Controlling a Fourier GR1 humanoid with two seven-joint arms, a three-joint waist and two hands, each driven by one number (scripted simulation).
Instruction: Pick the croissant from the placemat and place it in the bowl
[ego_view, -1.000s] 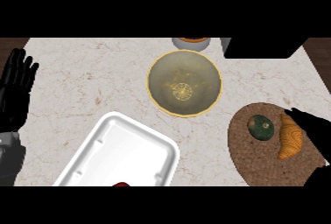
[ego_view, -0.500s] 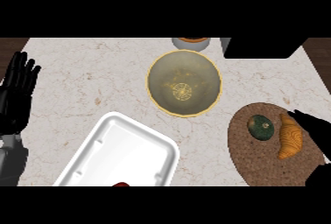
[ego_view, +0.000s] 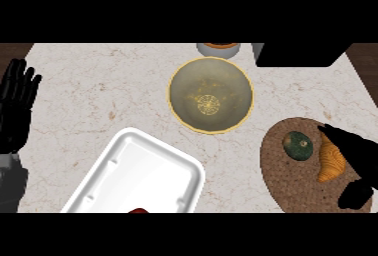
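Head view: the bowl (ego_view: 211, 95), pale olive with a yellow rim and a small gold pattern at its bottom, stands on the marble counter (ego_view: 96, 90) and holds nothing. Below and to the right of the bowl lies the round brown placemat (ego_view: 291, 187). On it rests the croissant (ego_view: 331, 161), golden and lying lengthwise, with a dark green round fruit (ego_view: 298, 146) just beside it on the side nearer the bowl.

The right hand (ego_view: 354, 155) reaches over the placemat's far edge from the bowl, its dark fingers spread above and against the croissant's outer side; they are not curled round it, and whether they touch it cannot be told.

Far to the left of the bowl, the left hand (ego_view: 18, 107) rests at the counter's edge, fingers straight and apart, pointing up.

Below and left of the bowl sits a white rectangular tray (ego_view: 136, 175), tilted, with a small red thing (ego_view: 138, 211) at its lower rim. Above the bowl a small orange-filled cup (ego_view: 218, 48) stands beside a black box (ego_view: 301, 54).
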